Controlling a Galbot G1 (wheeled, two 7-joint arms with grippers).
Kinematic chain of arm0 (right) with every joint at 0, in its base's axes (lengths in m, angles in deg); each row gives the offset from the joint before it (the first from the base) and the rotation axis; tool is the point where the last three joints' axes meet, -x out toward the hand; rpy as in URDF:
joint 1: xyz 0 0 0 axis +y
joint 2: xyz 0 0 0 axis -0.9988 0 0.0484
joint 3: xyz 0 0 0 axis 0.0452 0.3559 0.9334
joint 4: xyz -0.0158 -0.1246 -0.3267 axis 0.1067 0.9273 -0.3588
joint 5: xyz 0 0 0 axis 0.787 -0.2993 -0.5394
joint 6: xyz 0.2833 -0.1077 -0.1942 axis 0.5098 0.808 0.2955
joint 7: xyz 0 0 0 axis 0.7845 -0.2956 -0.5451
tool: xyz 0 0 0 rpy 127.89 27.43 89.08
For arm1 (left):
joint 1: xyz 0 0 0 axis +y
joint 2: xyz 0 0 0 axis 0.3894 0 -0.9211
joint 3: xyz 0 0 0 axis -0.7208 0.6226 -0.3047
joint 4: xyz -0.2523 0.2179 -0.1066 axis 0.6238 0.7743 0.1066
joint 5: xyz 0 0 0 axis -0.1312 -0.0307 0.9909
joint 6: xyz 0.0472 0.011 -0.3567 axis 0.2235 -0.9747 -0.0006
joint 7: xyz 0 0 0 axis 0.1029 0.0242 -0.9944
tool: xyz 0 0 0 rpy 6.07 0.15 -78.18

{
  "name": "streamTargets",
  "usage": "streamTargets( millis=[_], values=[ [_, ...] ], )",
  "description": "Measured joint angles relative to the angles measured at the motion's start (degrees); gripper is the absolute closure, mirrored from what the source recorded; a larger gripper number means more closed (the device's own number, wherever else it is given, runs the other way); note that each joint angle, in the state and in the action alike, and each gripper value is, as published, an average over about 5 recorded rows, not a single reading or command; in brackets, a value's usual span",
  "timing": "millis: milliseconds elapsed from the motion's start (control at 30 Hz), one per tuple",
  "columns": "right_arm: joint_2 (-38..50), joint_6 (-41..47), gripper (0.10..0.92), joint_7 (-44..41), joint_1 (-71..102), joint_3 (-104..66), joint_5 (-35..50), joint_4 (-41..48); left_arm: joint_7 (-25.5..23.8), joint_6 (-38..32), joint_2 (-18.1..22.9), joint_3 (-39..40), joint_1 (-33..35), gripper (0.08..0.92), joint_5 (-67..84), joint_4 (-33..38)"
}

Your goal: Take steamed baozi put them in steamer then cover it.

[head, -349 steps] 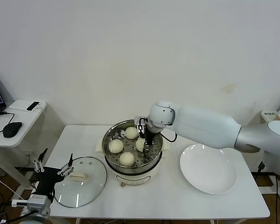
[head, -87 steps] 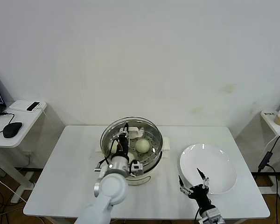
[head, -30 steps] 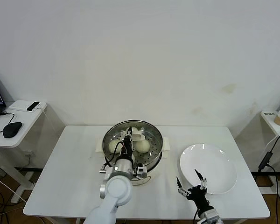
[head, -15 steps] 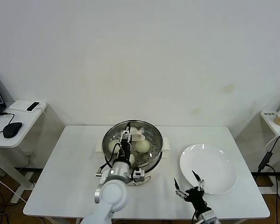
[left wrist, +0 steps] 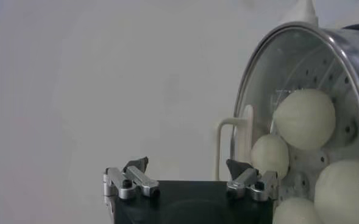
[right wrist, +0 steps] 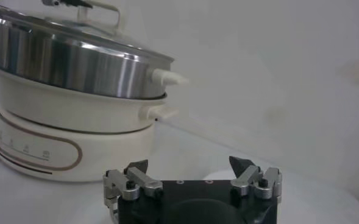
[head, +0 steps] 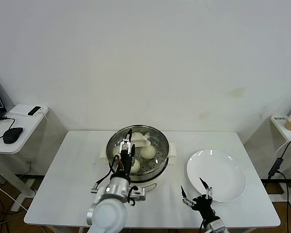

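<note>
Head view, lower centre: left tool has let go of the cover handle. Several seconds back its fingers were pinched on that handle; now they stand spread wide with nothing between them, just off the handle toward the camera, arm body low in frame. In the left wrist view the left tool shows both fingertips well apart, empty.

Lower right of the head view: right tool parked at the near edge of the surface, fingers open, empty, same place as half a second back. Right wrist view confirms the right tool spread, holding nothing.

Middle of frame: the cover sits on the steamer, its cream bar handle lying across the middle. Right wrist view shows the cover seated flush on the steel rim.

Under the glass: steamed baozi on the perforated tray; the wrist view shows four.

Mid right: white plate, bare.

Reading: buns in, lid down and released. Task looks essentially done; only the left arm's withdrawal is left.
</note>
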Motion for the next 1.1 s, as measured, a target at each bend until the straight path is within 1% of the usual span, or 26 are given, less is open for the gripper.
streamTargets(
  millis=[167,333,533,633,900,1100],
  values=[
    [0.5,0.0,0.203,0.2,0.4,-0.3,0.6,-0.3,2.0,-1.1,-0.2,-2.1,3.6,0.177,2.4,3.8],
    [1.6,-0.2,0.203,0.3,1.2,-1.1,2.1,-1.1,7.1,-3.8,0.5,-7.0,9.2,0.177,9.9,5.9],
    [3.3,-0.3,0.203,0.2,2.5,-2.3,4.0,-2.2,15.3,-10.5,1.8,-15.4,15.6,0.177,28.8,6.4],
    [3.8,-0.3,0.203,0.2,2.9,-2.6,4.8,-2.3,18.4,-13.9,2.5,-19.3,18.6,0.177,40.2,6.5],
    [5.5,0.6,0.203,-0.4,3.8,-3.5,7.6,-2.6,22.7,-20.1,3.1,-25.5,26.0,0.177,66.9,6.5],
    [7.2,2.1,0.203,0.1,4.3,-3.1,11.4,-3.5,24.8,-22.6,3.3,-27.6,29.8,0.177,78.2,4.9]
  ],
)
